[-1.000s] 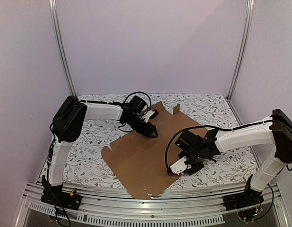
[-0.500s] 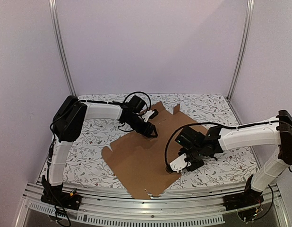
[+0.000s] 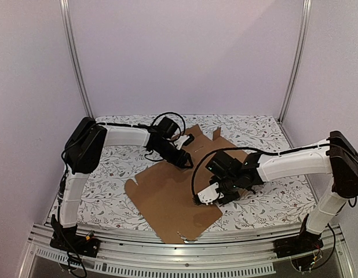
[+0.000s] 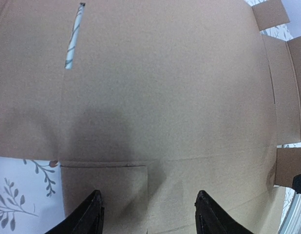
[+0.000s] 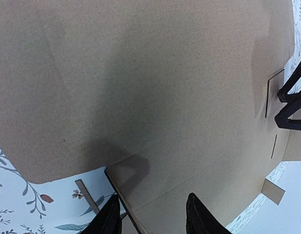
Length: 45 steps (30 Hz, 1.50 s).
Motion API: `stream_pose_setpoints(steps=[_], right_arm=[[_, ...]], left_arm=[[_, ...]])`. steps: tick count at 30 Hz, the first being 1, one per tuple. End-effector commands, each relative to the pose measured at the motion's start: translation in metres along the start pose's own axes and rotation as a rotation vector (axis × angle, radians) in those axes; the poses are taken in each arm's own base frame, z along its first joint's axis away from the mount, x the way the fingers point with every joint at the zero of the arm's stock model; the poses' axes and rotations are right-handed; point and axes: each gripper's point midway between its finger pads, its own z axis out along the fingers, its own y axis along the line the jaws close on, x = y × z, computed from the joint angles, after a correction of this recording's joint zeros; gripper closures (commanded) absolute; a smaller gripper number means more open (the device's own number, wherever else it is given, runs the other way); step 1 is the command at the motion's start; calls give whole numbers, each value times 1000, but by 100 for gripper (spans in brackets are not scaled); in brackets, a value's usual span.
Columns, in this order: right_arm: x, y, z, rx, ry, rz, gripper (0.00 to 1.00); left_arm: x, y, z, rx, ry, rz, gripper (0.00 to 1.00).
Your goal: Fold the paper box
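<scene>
The paper box is a flat brown die-cut cardboard sheet lying on the floral tablecloth, one corner over the near rail. My left gripper is open and empty, low over the sheet's far part. In the left wrist view its black fingers straddle bare cardboard beside a cut flap line, with a slit further off. My right gripper is open and empty over the sheet's right-middle. In the right wrist view its fingers hang above the cardboard near a flap edge.
The floral tablecloth covers the table around the sheet. Metal frame posts stand at the back corners and an aluminium rail runs along the near edge. The left gripper's fingers show at the right wrist view's right edge.
My right gripper has moved left and away from the near edge, further onto the cardboard sheet. The left arm and the sheet have not moved.
</scene>
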Motion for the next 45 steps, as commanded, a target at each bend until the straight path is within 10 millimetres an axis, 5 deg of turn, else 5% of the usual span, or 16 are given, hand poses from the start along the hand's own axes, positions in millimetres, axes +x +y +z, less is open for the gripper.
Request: stream_pose_setpoints(steps=[1, 11, 23, 27, 30, 34, 37, 41, 45], right_arm=[[-8, -29, 11, 78, -12, 42, 55], [13, -47, 31, 73, 21, 93, 49], [30, 9, 70, -92, 84, 56, 48], [38, 12, 72, -92, 115, 74, 48], [38, -13, 44, -82, 58, 193, 47], [39, -80, -46, -19, -177, 459, 42], [62, -116, -95, 38, -279, 656, 38], [107, -138, -118, 66, -311, 899, 37], [156, -145, -121, 64, -338, 1152, 37]], left_arm=[[93, 1, 35, 45, 282, -119, 36], [93, -1, 37, 60, 284, -117, 36], [94, 1, 39, 64, 287, -130, 36], [86, -3, 32, 72, 268, -135, 36], [58, -14, 8, 66, 196, -97, 35], [-10, -36, -55, 20, -15, 5, 32], [-49, -36, -94, -68, -164, 52, 29], [-84, -13, -125, -208, -283, 50, 26], [-109, 24, -126, -322, -299, 50, 23]])
